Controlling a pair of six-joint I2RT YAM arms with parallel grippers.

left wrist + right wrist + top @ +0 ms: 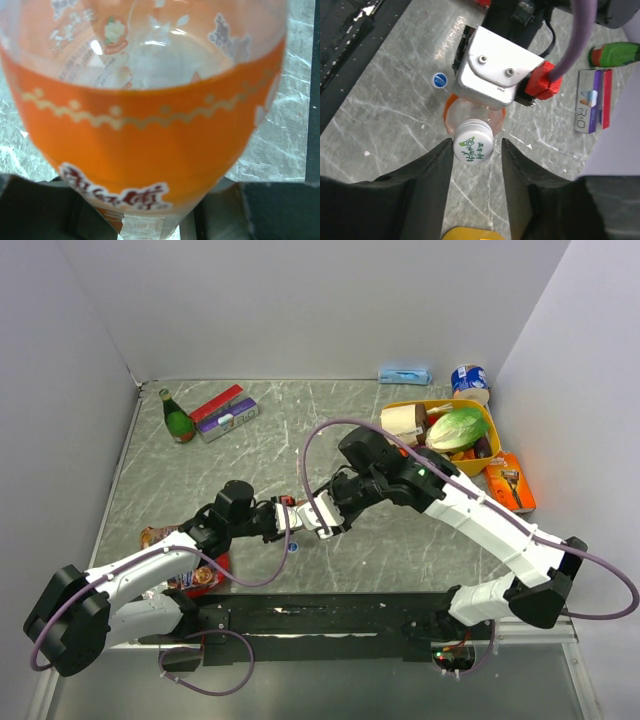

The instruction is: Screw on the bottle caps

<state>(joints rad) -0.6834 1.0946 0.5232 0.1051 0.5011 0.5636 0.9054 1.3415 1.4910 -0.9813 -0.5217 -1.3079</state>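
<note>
Fingers (432, 175) astride one white cap (473, 141) on one bottle (150, 150); one blue cap (439, 79) nearby

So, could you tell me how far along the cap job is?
Done: the left end effector grips the bottle, and the white cap sits on its neck. In hand: the right end effector straddles that cap, tightness unclear. Left: the blue cap, loose on the table.

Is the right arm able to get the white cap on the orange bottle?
Probably yes: the right gripper has a finger either side of the round white plastic cap on the clear bottle of orange drink, nothing between.
</note>
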